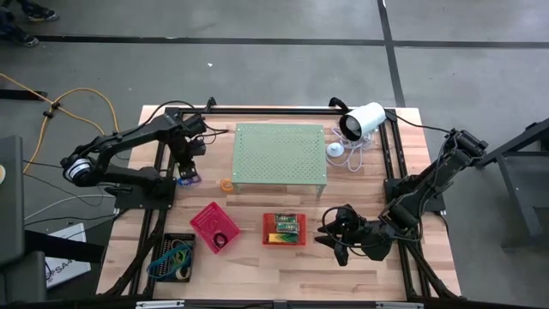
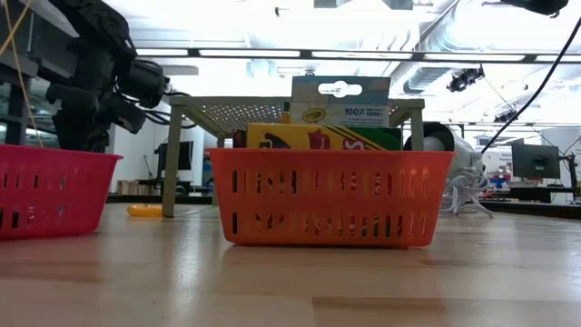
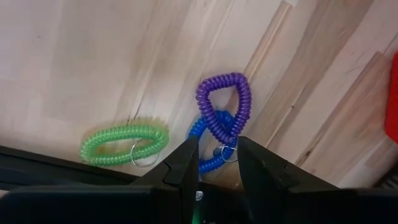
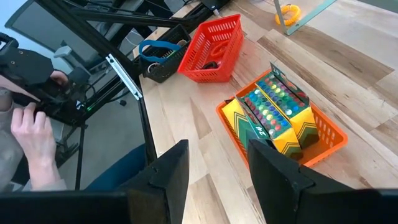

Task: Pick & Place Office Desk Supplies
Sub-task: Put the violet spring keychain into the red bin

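Three coiled wrist loops lie on the wood in the left wrist view: purple [image 3: 225, 106], blue [image 3: 208, 146] partly under the purple one, and green [image 3: 124, 144]. Each carries a small metal ring. My left gripper [image 3: 217, 165] is open and low at the table's left, its fingers at the blue loop's end; the high view shows it [image 1: 189, 178] beside the stand. An orange ring [image 1: 226, 184] lies on the table. My right gripper [image 4: 214, 180] is open and empty, hovering right of the orange tray [image 1: 285, 229]. My left gripper comes down from above with both fingers at the blue loop's end [image 3: 210, 163], which lies on the table. Whether the fingers touch the coil cannot be told.
The pale green perforated stand [image 1: 280, 154] fills the table's middle, with a white camera [image 1: 360, 120] and cable to its right. The orange tray holds crayon packs [image 4: 273, 115]. A red-pink tray [image 1: 214, 227] and a black tray with bands [image 1: 174, 256] sit front left. A person's hand [image 4: 28, 134] shows beyond the table.
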`<action>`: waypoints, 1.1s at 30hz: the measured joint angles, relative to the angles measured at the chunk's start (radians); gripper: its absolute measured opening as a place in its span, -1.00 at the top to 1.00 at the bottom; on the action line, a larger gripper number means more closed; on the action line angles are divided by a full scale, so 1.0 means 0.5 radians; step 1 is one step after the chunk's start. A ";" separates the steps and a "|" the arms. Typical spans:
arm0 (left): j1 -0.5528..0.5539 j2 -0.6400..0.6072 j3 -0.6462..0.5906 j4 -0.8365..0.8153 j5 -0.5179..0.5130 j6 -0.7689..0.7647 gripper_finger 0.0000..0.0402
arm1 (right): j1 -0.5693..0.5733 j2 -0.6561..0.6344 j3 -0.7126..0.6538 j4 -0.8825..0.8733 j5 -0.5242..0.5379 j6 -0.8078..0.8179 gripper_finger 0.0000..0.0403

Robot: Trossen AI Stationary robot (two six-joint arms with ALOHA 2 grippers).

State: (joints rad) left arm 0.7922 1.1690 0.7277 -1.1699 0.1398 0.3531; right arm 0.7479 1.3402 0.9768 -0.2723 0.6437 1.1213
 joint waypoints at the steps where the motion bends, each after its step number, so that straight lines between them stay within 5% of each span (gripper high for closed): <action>1: -0.005 0.000 0.000 0.001 -0.006 0.000 0.47 | 0.000 0.000 0.000 -0.001 0.000 0.000 0.25; 33: -0.153 0.443 -0.001 0.127 -0.170 -0.097 0.47 | 0.001 0.000 0.000 -0.001 0.000 0.000 0.25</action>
State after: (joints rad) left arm 0.7158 1.3906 0.7273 -1.1064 0.0546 0.3047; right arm 0.7482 1.3403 0.9768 -0.2726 0.6437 1.1213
